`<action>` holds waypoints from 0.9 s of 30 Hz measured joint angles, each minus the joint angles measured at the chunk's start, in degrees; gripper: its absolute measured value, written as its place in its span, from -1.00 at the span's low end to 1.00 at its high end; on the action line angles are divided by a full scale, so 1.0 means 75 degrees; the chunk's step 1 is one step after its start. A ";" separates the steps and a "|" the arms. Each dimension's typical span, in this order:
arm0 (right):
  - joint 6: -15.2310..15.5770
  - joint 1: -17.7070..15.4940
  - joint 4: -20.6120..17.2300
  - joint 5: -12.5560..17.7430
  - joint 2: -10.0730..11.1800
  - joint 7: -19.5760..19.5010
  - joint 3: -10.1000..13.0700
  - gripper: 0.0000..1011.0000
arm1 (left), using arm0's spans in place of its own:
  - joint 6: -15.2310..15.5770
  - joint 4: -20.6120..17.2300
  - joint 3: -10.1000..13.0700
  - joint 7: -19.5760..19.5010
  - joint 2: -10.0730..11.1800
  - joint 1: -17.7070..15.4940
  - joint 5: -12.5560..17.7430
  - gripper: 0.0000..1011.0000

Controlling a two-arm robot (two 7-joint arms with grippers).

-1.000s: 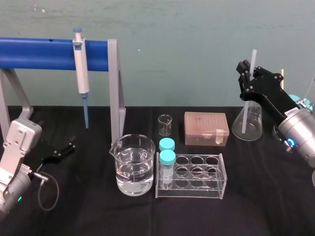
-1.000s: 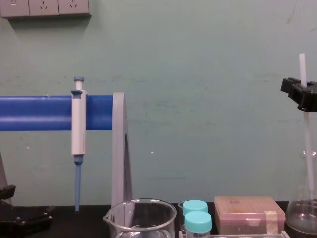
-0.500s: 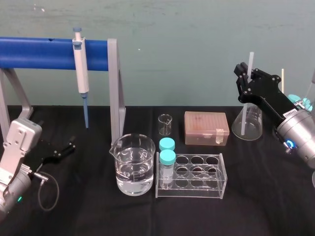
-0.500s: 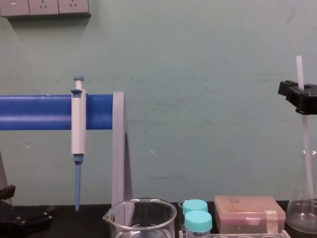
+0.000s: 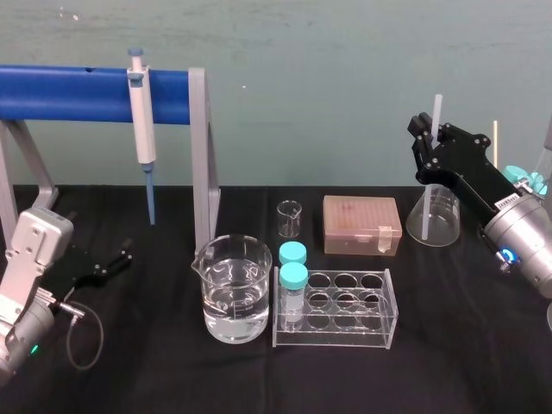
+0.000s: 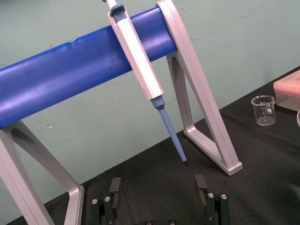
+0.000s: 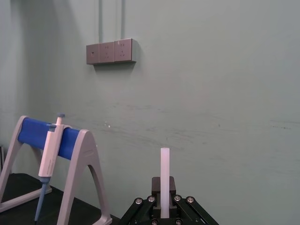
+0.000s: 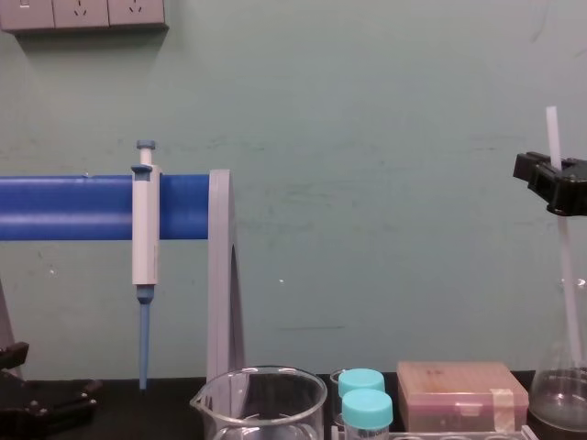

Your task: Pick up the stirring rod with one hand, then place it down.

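The right gripper (image 5: 429,142) is clasping the thin, translucent white stirring rod (image 5: 437,108) upright, its lower end sitting inside the conical glass flask (image 5: 435,222) below, while the left gripper (image 5: 108,261) is lying spread.

Black-clothed table (image 5: 466,345) is carrying a grey-legged blue-bar stand (image 5: 200,155), a large clear glass beaker of water (image 5: 233,289), a small clear glass beaker (image 5: 290,219), a clear plastic tube rack (image 5: 345,310), a pinkish lidded box (image 5: 361,224) and a conical glass flask (image 5: 434,220).

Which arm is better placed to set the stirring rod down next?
Right. The right gripper is shut on the stirring rod, upright with its lower end in the flask; the left gripper lies open on the table, far off.
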 joint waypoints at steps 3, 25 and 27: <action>0.0000 -0.0001 -0.0001 0.0004 0.0007 0.0005 0.0000 -0.87 | 0.0000 0.0000 0.0000 0.0000 0.0000 0.0000 0.0000 0.98; 0.0022 0.0021 0.0021 0.0047 0.0025 0.0052 -0.0055 -0.87 | 0.0000 0.0000 0.0000 -0.0001 0.0000 0.0000 0.0000 0.98; 0.0027 0.0037 0.0042 0.0051 0.0025 0.0061 -0.0067 -0.87 | 0.0000 0.0000 0.0000 0.0000 0.0000 0.0000 0.0000 0.98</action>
